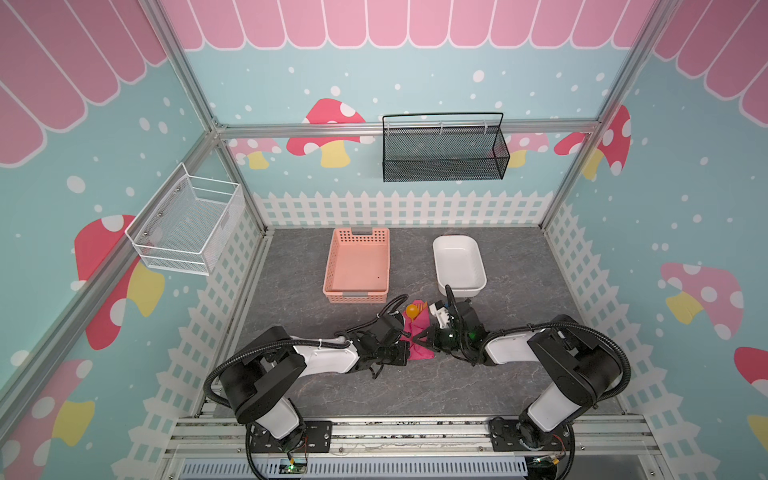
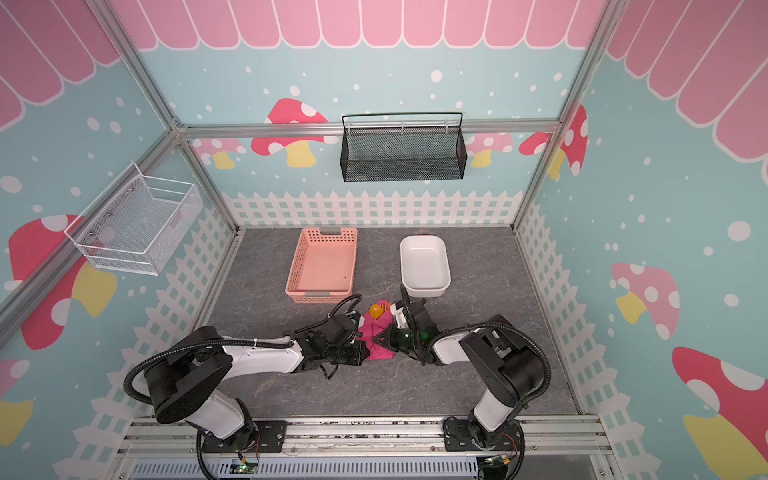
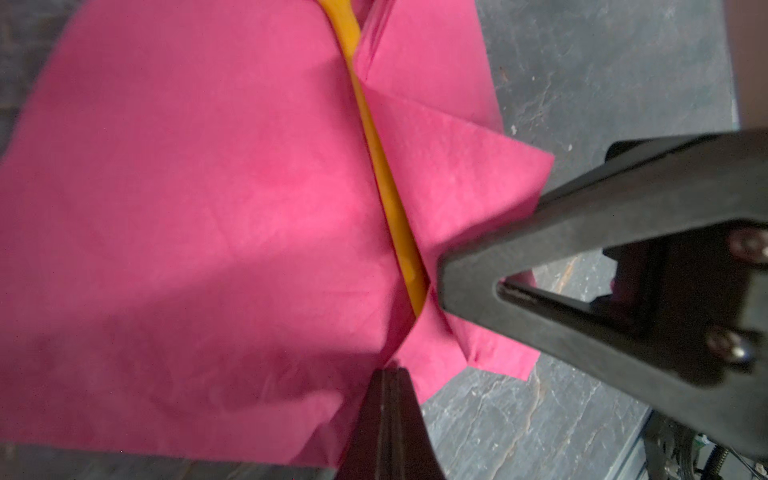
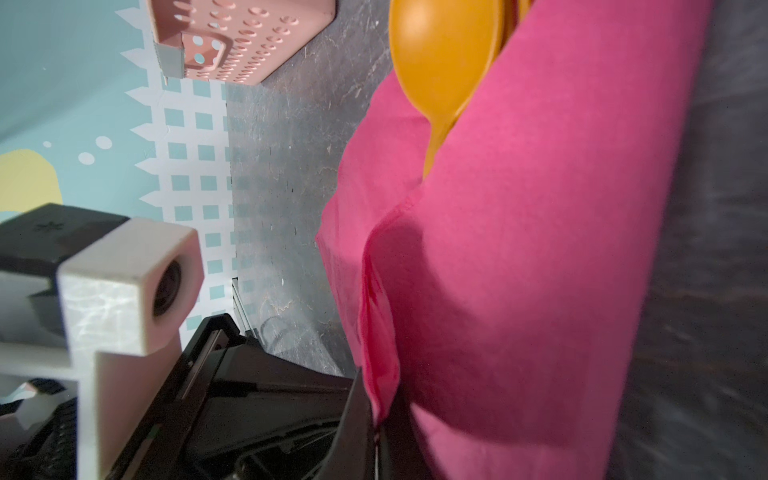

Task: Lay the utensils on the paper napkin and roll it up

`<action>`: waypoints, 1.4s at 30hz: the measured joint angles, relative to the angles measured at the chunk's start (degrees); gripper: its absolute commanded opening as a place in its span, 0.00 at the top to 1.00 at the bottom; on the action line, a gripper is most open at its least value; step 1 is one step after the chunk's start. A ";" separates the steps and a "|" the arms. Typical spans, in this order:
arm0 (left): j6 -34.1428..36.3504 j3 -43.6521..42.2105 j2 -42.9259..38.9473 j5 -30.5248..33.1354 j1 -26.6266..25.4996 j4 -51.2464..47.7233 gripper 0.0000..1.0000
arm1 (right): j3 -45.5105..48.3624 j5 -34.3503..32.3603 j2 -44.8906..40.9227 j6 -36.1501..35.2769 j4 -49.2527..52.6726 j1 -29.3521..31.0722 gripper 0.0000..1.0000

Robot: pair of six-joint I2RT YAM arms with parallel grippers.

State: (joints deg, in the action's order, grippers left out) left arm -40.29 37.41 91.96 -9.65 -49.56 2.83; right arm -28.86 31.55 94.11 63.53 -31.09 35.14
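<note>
The pink paper napkin [image 1: 417,329] [image 2: 379,352] lies between both arms, folded over the orange utensils. A spoon bowl [image 1: 411,309] [image 4: 444,54] and fork tips [image 1: 422,306] stick out of its far end. An orange handle [image 3: 390,199] shows in the slit between the two flaps. My left gripper [image 3: 390,374] [image 1: 409,353] is shut on the near edge of the napkin [image 3: 187,187], holding one flap lifted. My right gripper [image 4: 376,424] [image 1: 420,338] is shut on a fold of the napkin [image 4: 540,249] from the other side. The rest of the utensils is hidden inside.
A salmon perforated basket [image 1: 357,266] and a white tub [image 1: 459,262] stand just beyond the napkin. A black mesh basket [image 1: 444,149] hangs on the back wall and a white wire basket [image 1: 187,220] on the left wall.
</note>
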 measured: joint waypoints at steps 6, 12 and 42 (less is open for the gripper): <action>0.00 0.00 0.02 0.00 0.00 0.00 1.00 | 0.00 0.20 0.02 0.02 -0.44 0.57 0.93; 0.00 0.02 0.07 0.00 0.00 0.04 1.00 | 0.00 0.50 0.72 0.04 -1.31 0.61 0.93; -0.02 0.28 0.50 -0.02 0.00 0.37 1.00 | 0.02 2.49 5.27 3.17 -7.13 0.66 0.88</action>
State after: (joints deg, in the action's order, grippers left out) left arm -40.32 37.69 92.47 -9.67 -49.56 3.20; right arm -28.84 34.04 99.37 66.70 -38.22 35.79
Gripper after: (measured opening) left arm 0.049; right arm 0.118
